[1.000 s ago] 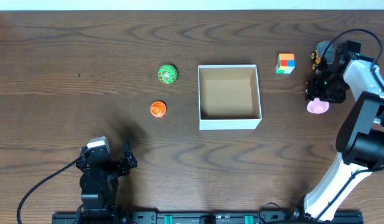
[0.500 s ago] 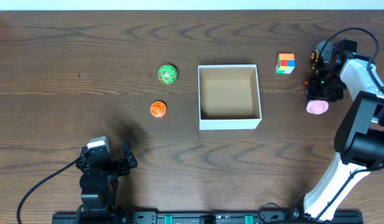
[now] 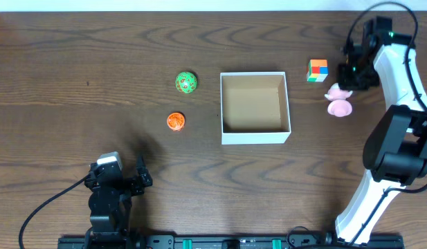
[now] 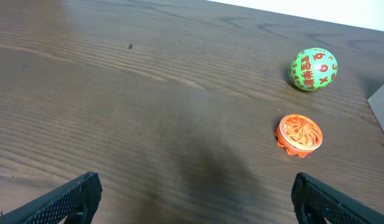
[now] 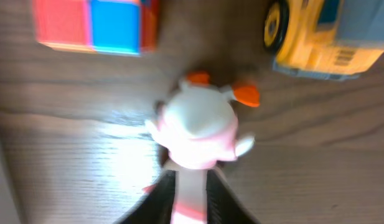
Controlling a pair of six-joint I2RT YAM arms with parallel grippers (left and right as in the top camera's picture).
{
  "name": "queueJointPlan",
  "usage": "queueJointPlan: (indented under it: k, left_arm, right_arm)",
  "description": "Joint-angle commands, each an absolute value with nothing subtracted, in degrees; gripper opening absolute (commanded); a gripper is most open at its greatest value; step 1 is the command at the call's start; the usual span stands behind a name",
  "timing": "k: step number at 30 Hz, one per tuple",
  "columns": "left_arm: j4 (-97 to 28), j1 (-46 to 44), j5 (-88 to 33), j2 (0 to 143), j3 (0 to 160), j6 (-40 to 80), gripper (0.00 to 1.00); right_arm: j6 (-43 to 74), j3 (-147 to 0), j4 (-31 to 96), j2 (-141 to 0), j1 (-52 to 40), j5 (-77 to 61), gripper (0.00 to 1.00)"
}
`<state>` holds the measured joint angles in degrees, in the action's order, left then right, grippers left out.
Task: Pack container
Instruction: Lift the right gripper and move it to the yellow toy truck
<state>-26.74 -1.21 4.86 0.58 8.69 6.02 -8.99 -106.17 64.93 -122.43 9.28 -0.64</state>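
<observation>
- Nothing is being held in the container [image 3: 255,136] yet: its brown floor is lying bare, so the packing is being judged as barely begun.
- No piece is being gripped. The pink toy [image 3: 338,105] is lying on the table below the right hand [image 5: 190,190], whose fingers are seen nearly together over the toy's lower part in the blurred wrist view.
- Four more pieces are being left for later on the table [image 3: 95,69]. A green ball [image 3: 186,82] and an orange disc [image 3: 175,121] are lying left of the container. A coloured cube [image 3: 317,70] is lying just off its far right corner. A yellow truck [image 5: 322,31] is being shown only in the right wrist view, beyond the toy.
- The container is sitting open-topped at mid-table, to the left of the right hand; the pink toy is lying near its right wall, apart from it.
- The left hand [image 4: 195,199] is being held wide apart and empty near the front edge, well apart from the container.
</observation>
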Motion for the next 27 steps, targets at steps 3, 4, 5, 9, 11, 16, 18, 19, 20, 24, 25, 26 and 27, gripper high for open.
queueJointPlan:
  k: [3,4,5,9,11,16,18,19,20,24,25,26,27]
  left_arm:
    - [-26.68,-0.93,4.93,0.3,7.62,6.31,0.98]
    - [-26.68,-0.93,4.91,0.3,7.62,6.31,0.98]
    - [-26.7,-0.93,4.91,0.3,7.62,6.31,0.98]
    - [-26.68,-0.93,4.91,0.3,7.62,6.31,0.98]
    - [-26.68,-0.93,4.93,0.3,7.62,6.31,0.98]
    - [-26.7,-0.93,4.93,0.3,7.62,6.31,0.98]
    - [-26.68,-0.93,4.91,0.3,7.62,6.31,0.98]
    - [-26.7,-0.93,4.93,0.3,7.62,6.31,0.98]
    - [-26.68,-0.93,4.91,0.3,7.62,6.31,0.98]
    - [-26.68,-0.93,4.93,0.3,7.62,6.31,0.98]
    - [-26.68,-0.93,4.93,0.3,7.62,6.31,0.98]
    - [-26.68,-0.93,4.93,0.3,7.62,6.31,0.98]
    - [-26.68,-0.93,4.91,0.3,7.62,6.31,0.98]
  right_arm:
    - [-8.58,-110.3,67.16,-122.26,6.85,-1.08,0.15]
    - [-8.58,-110.34,67.07,-122.26,6.61,-1.08,0.18]
    - [-8.58,-110.34,67.0,-122.26,6.42,-1.04,0.21]
    - [-5.96,-110.34,65.41,-122.26,6.52,1.39,0.38]
    - [-3.97,-110.34,63.22,-122.26,7.03,3.73,0.47]
    - [-3.27,-110.32,57.32,-122.26,8.93,4.56,0.54]
    - [-3.27,-110.32,56.29,-122.26,9.76,4.51,0.59]
    - [-3.29,-110.32,56.1,-122.28,10.26,4.51,0.64]
    - [-3.44,-110.32,55.88,-122.28,10.66,4.56,0.69]
    - [-3.92,-110.32,52.58,-122.28,12.49,4.29,0.78]
    - [-3.92,-110.32,51.46,-122.28,12.88,4.23,0.79]
    - [-3.92,-110.32,50.65,-122.28,13.13,4.23,0.8]
    - [-3.95,-110.32,49.78,-122.28,13.32,4.25,0.8]
